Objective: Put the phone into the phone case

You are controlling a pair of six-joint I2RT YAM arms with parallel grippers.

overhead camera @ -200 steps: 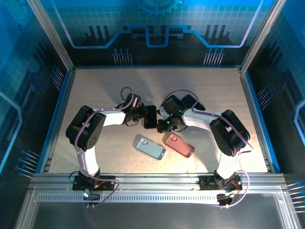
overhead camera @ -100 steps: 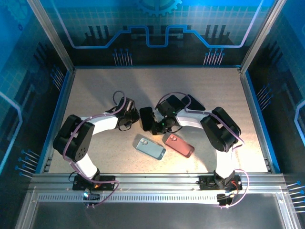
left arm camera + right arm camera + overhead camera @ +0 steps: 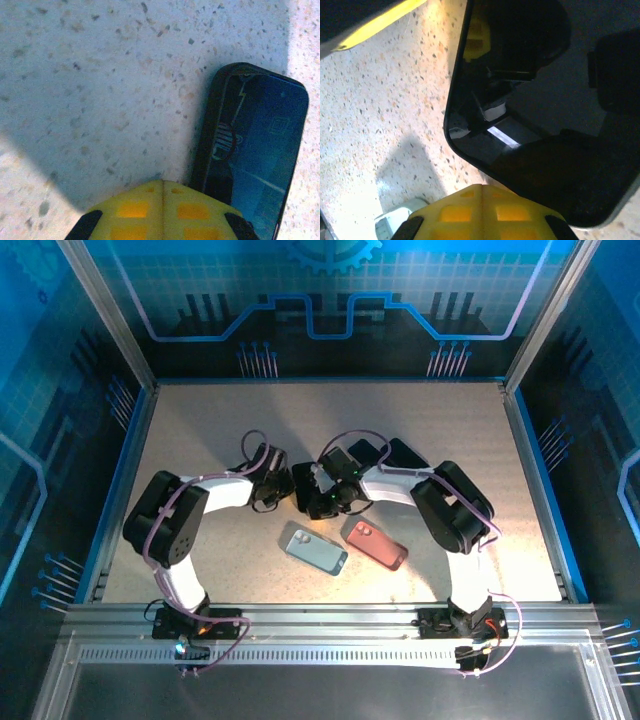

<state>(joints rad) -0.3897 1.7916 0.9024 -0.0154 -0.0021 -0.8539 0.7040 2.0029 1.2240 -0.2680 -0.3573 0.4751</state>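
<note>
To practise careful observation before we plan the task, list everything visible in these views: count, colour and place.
phone: one, black, screen up, mid-table
blue-grey phone case: one, pale blue-grey, nearer than the phone
red phone case: one, salmon red, right of the blue-grey one
flat objects: two, black, right of and beyond the phone, partly hidden
table: one, speckled beige
left arm: one, white and black, left side
right arm: one, white and black, right side
left end effector: one, yellow pads, shut, at the phone's edge
right end effector: one, yellow pads, shut, at the phone's edge
</note>
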